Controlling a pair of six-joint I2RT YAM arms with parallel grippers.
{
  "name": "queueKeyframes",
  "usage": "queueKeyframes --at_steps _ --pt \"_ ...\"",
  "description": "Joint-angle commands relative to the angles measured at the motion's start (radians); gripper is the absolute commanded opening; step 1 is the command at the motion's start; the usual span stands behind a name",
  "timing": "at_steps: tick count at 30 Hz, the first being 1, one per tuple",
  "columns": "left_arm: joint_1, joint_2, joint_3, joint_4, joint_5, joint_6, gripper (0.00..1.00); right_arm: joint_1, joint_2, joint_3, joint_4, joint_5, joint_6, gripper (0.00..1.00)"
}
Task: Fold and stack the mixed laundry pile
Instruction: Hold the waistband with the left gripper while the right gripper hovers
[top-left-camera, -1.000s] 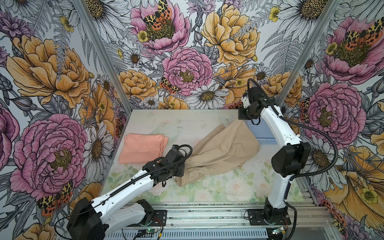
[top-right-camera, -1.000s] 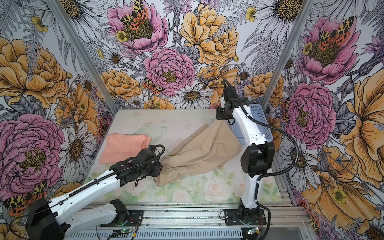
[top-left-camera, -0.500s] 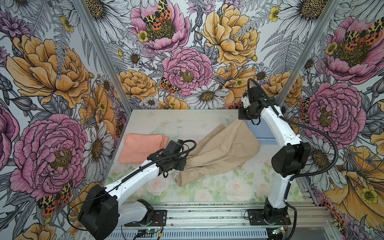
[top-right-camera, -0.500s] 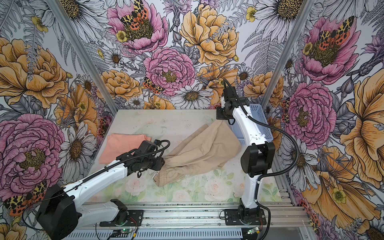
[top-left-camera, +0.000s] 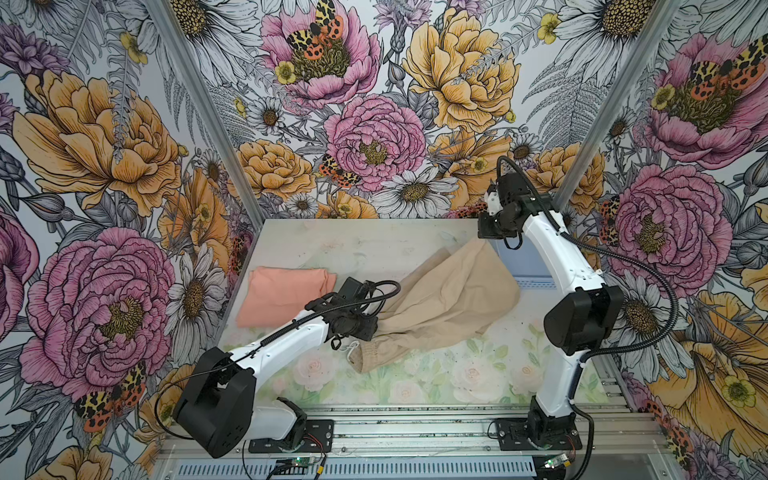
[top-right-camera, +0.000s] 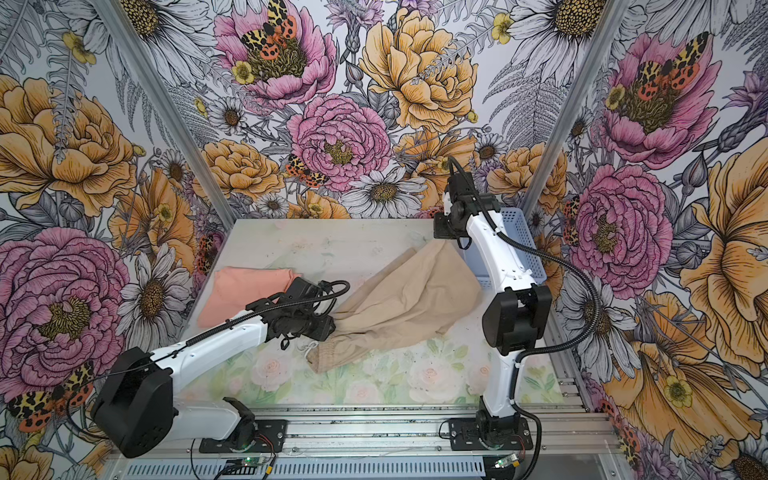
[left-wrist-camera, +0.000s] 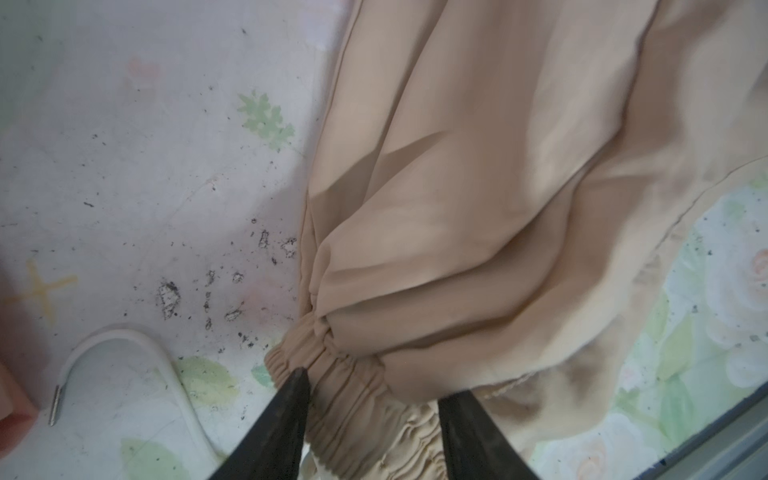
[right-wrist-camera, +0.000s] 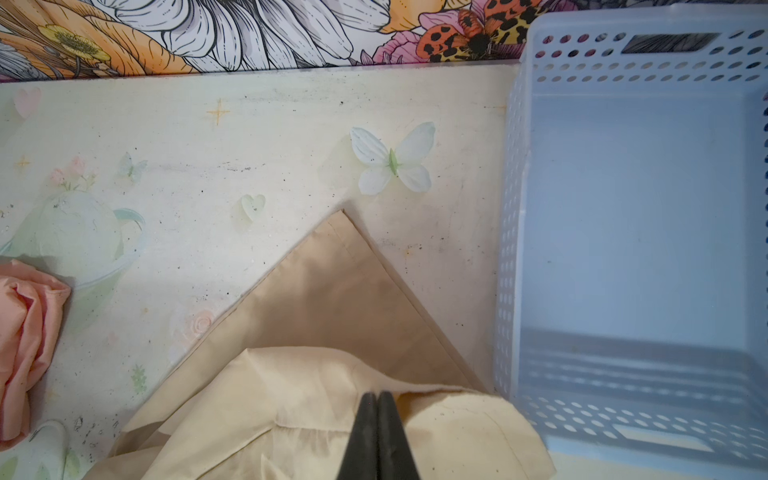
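Shirt (top-left-camera: 286, 295) folded at bench (top-left-camera: 374, 249) left edge. Beige garment (top-left-camera: 449, 299) mid-bench, unfolded: hem (right-wrist-camera: 436, 390) pinched by shut right pincer (right-wrist-camera: 377, 394); waistband (left-wrist-camera: 332, 353) straddled by left pincer (left-wrist-camera: 378, 382), jaws apart, seemingly unclamped. Stacking outstanding.

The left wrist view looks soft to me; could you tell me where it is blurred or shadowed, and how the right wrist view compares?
Left wrist view: beige garment smeared and soft toward its far end, elastic waistband sharper, a grey shadow on the table beside it. Right wrist view: crisp, basket holes distinct, only the near fingers blurred.
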Motion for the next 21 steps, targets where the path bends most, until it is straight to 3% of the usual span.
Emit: queueKeyframes --at_steps 1,6,12,21 --pt "-0.012 -0.025 0.023 -0.031 -0.046 0.015 0.49 -0.007 -0.041 0.003 0.018 -0.008 0.002 0.00" --pt "-0.016 -0.058 0.017 -0.048 -0.059 0.004 0.47 -0.014 -0.035 0.005 0.020 -0.008 0.003 0.00" --pt "-0.021 -0.027 0.023 -0.049 -0.054 0.004 0.58 -0.025 -0.021 0.021 0.020 -0.007 0.010 0.00" --pt "-0.039 -0.023 0.037 -0.055 -0.065 0.023 0.54 -0.038 0.015 0.055 0.018 -0.013 0.024 0.00"
